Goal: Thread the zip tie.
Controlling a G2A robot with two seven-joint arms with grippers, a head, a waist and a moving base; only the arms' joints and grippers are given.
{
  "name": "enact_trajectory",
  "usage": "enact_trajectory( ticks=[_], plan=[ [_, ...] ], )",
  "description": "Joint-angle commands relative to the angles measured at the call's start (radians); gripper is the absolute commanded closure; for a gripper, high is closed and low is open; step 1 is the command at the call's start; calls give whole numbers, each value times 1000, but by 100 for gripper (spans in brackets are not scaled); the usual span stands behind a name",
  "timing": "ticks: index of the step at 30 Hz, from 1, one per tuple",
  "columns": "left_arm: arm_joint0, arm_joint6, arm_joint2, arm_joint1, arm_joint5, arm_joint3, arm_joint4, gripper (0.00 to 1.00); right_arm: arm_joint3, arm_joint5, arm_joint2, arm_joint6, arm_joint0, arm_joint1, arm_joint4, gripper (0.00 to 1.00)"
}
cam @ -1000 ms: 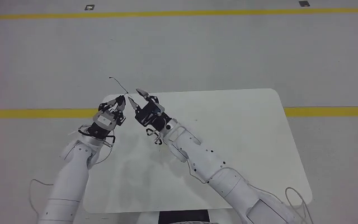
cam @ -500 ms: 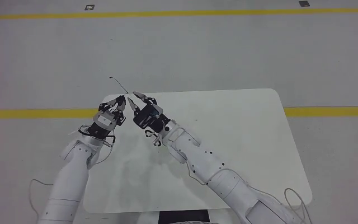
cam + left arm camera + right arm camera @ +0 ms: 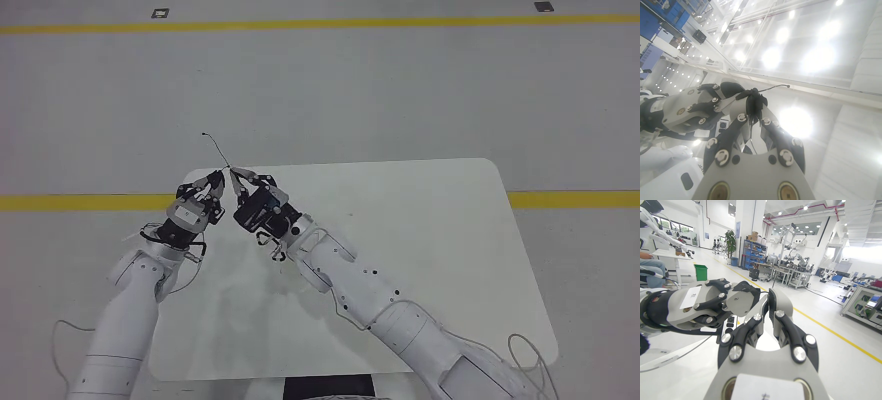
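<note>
The zip tie [image 3: 215, 150] is a thin black strip that rises from between the two grippers and slants out past the table's far left corner. My left gripper [image 3: 216, 181] is shut on its lower part. In the left wrist view, the strip [image 3: 772, 87] juts out beyond the left gripper [image 3: 754, 106], and more of it runs down between the fingers. My right gripper [image 3: 237, 176] is shut on the tie right beside the left one, tips nearly touching. The tie's thin end [image 3: 774, 279] stands up beyond the left gripper.
The white table [image 3: 420, 230] spreads to the right and toward the robot under both arms. Both grippers hang above its far left corner. Grey floor with yellow lines [image 3: 400, 22] lies beyond the table.
My right gripper's fingers stood open beside the tie before and have now shut on it. The tie's free end has shifted slightly. The left arm has kept still.
</note>
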Motion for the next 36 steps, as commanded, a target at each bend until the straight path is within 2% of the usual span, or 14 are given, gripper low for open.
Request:
enact_trajectory(
  ticks=[1, 19, 36],
  plan=[
    [0, 0, 0, 0, 0, 0, 0, 100, 3, 5, -1, 4, -1, 3, 0, 100],
    [0, 0, 0, 0, 0, 0, 0, 100, -10, 68, 19, 69, -32, 41, 0, 100],
    [0, 0, 0, 0, 0, 0, 0, 100, -22, 76, 33, 126, -53, 59, 0, 100]
  ],
)
